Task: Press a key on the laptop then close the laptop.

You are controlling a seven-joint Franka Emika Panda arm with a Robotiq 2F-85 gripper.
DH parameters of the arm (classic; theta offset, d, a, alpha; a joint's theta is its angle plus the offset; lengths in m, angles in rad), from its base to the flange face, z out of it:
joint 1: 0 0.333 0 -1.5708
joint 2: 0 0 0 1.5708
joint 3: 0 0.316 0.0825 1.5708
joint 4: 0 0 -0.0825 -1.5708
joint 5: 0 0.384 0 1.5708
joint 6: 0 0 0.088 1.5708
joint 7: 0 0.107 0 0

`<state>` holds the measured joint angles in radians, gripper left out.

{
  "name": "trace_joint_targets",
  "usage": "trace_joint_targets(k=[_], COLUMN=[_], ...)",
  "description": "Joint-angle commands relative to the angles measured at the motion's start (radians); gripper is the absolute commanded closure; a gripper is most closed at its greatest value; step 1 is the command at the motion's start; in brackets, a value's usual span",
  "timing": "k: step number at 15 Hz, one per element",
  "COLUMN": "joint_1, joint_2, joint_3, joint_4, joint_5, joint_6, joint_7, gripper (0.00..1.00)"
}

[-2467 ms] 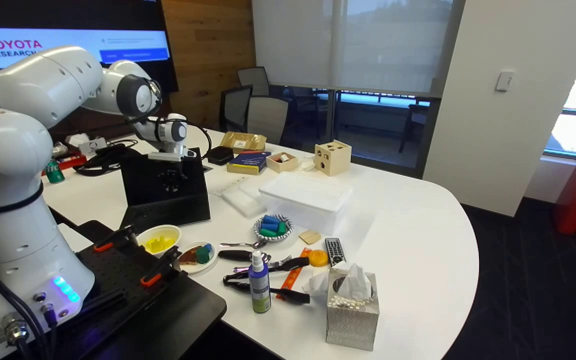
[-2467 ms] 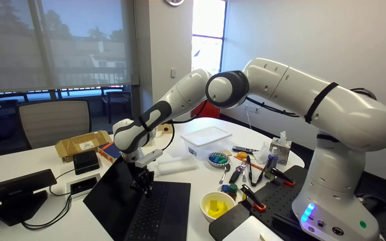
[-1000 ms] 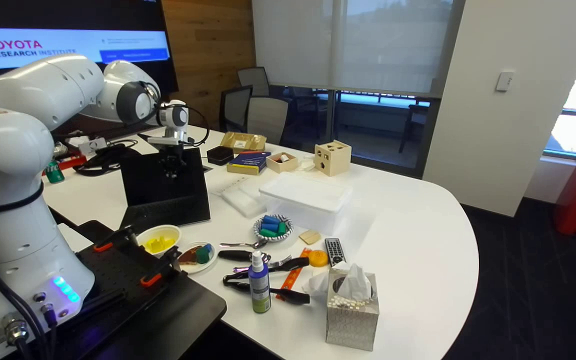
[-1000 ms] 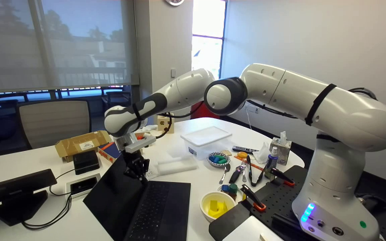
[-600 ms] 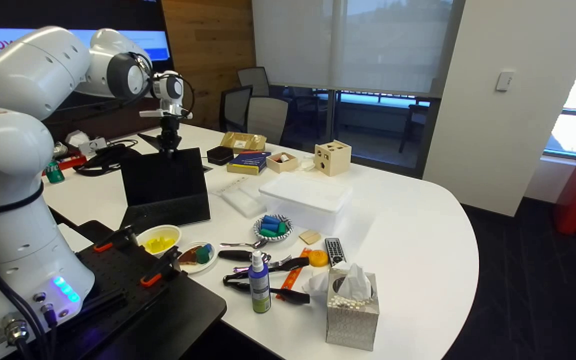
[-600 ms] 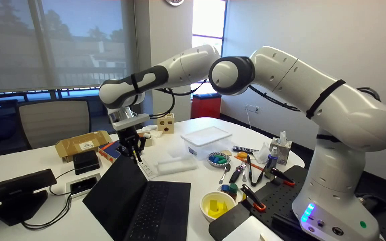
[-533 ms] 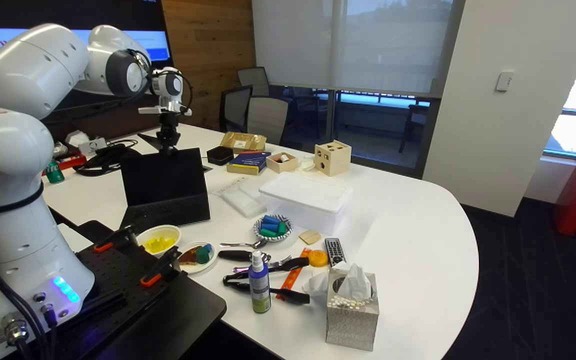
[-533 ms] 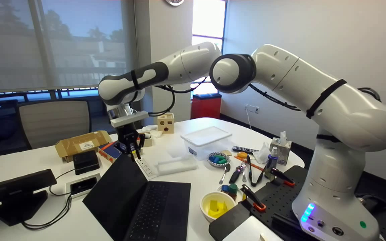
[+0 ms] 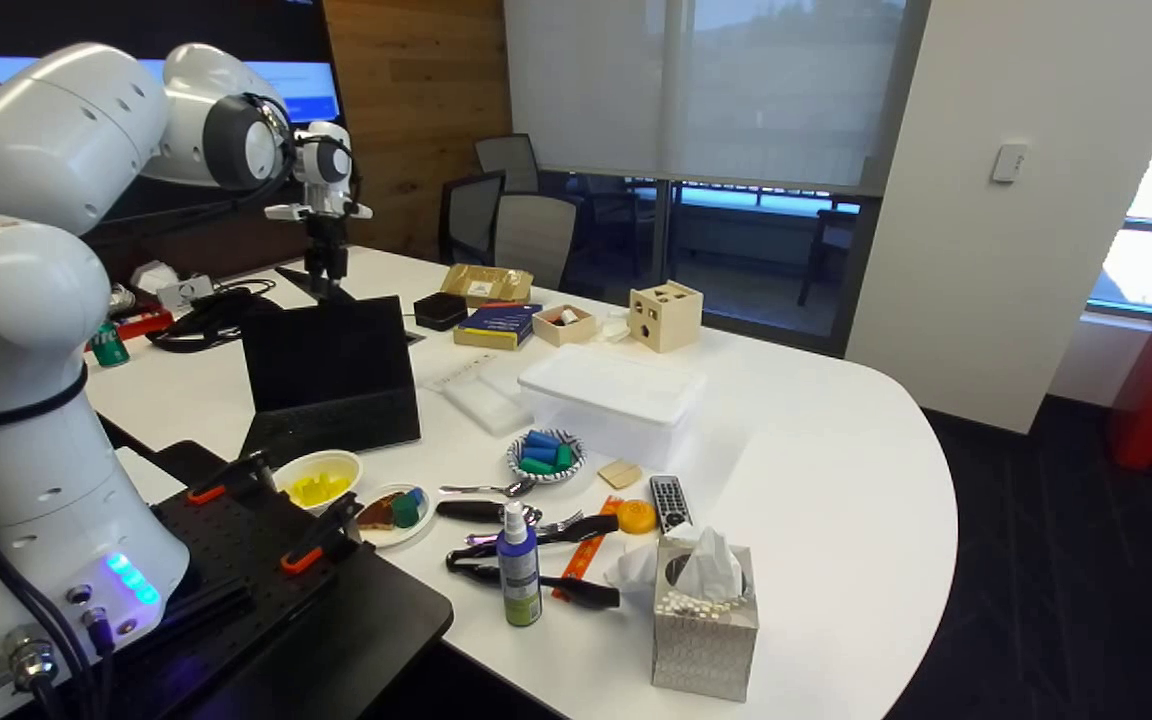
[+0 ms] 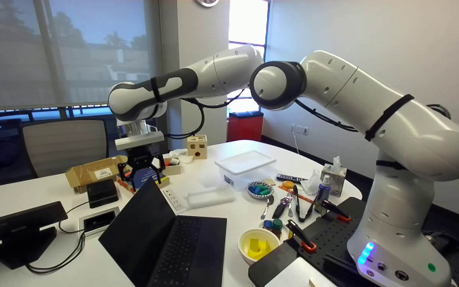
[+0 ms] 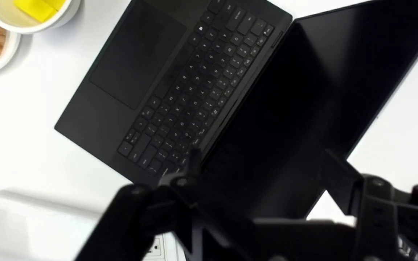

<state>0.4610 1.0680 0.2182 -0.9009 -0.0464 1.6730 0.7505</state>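
There's the white bowl [image 10: 249,235], take it as your mark: the laptop [image 10: 173,247] sits just beside it, unfolded, keyboard [image 11: 191,94] on the bowl's side, screen [image 9: 331,350] standing beyond that and leaning away from the bowl. And your gripper [image 10: 146,185]? It hangs out past the keyboard from the bowl, up by the screen's top edge, its 2 fingers [image 11: 194,161] spread apart and holding nothing. Touching that edge or just clear of it, there's no telling from these angles.

You've only 1 arm [image 10: 333,83] to play, so it all turns on this: the hinge [image 11: 242,95], along the laptop's long axis, runs crosswise to the line from bowl to gripper. Closing looks like the step in hand, though nothing here shows whether the keystroke is done, so be sure of that first. For the close, you'd want those fingers behind the screen, on the side away from the bowl, and low enough to catch it; then your push runs toward the bowl and down. Catch it from the bowl's side instead and you'd likely shove the screen farther back, maybe straining that hinge.
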Motion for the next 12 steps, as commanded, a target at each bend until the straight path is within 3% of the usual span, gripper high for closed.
trace_joint_targets(k=[1, 6, 12], joint_1=[0.026, 0.054, 0.093], joint_2=[0.032, 0.084, 0.166], joint_3=[-0.002, -0.011, -0.024], joint_4=[0.041, 0.071, 0.126], joint_5=[0.003, -0.008, -0.026], joint_6=[0.061, 0.131, 0.111], joint_7=[0.049, 0.067, 0.071], gripper=[0.00, 0.00, 0.00])
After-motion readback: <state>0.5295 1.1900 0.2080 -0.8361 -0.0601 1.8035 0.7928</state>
